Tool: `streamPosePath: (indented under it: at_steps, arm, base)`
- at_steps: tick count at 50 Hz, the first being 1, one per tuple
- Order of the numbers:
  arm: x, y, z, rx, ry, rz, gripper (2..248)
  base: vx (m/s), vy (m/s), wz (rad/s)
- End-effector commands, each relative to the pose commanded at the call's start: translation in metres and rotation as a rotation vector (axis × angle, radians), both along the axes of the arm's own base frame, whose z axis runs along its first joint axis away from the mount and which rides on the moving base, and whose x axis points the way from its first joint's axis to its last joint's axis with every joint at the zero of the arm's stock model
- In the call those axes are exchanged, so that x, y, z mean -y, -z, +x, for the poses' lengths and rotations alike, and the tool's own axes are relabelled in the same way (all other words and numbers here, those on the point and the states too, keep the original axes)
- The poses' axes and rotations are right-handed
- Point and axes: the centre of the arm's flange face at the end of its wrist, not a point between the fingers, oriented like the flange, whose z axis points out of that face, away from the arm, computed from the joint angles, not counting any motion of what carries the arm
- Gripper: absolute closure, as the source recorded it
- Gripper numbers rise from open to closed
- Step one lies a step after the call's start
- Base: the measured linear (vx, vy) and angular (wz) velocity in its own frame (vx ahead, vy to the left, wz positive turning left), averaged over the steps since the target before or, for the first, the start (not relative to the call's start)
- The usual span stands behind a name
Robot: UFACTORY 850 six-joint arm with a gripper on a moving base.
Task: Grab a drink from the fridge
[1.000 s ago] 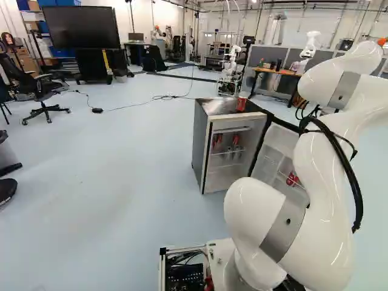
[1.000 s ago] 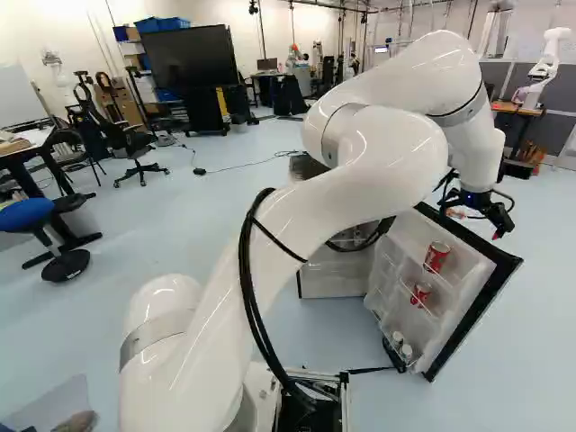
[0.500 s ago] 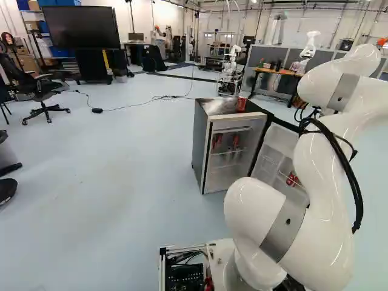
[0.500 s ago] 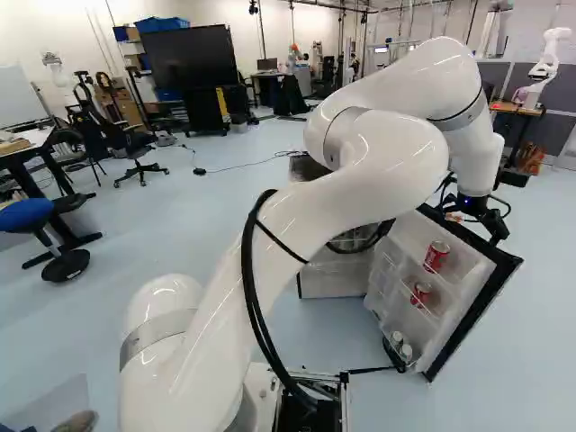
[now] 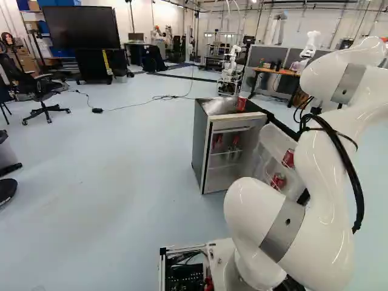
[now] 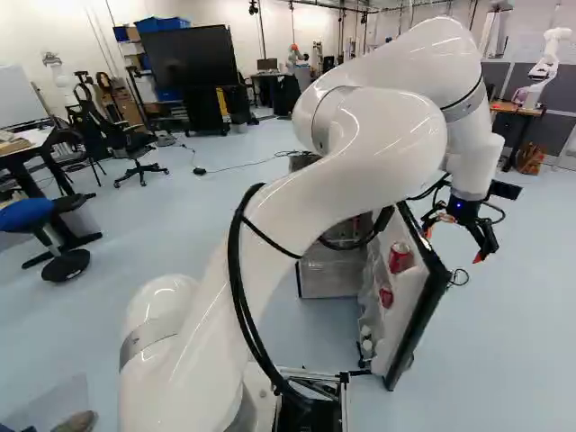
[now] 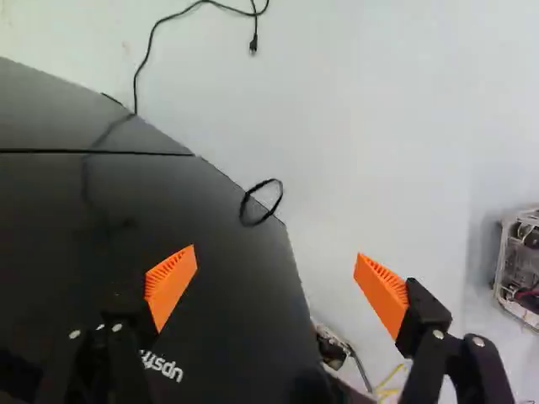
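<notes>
While the foreground of both base views is filled by the white arm (image 6: 360, 171), part of the fridge (image 5: 202, 145) is hidden behind it in the right base view; in the left one, the open compartment is shown, with shelves and red items inside. Farther back, a large dark screen (image 6: 193, 58) is mounted on a stand. Across the way, the fridge door (image 6: 405, 315) is swung open, and by it the gripper is separated from the drinks on the door's inner side. At the right of the right base view, another robot (image 6: 544, 67) is set near a wooden tabletop (image 6: 515, 108), and across the room a black office chair (image 6: 135, 148) is seen. Beyond the door's outer side, the black gripper (image 6: 453, 245) is pointed downward, its jaws released and spread well apart; in the wrist view, one orange pad (image 7: 170, 286) is seen against the dark outer face, the other against the floor. On the door's inner racks, an upper red can (image 6: 400, 258) and a lower red can (image 6: 385, 297) are held, and a red container (image 5: 240, 104) is stood on the fridge top. Near the door's corner, a black loop (image 7: 244, 206) is seen.
</notes>
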Motion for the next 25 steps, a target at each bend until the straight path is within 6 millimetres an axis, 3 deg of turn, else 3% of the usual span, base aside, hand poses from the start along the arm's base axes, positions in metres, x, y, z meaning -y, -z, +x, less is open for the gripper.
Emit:
streamPosePath:
  at_steps: [25]
  arm:
    - [-0.038, 0.001, -0.025, -0.058, -0.004, 0.075, 3]
  base:
    - [0.0, 0.0, 0.0]
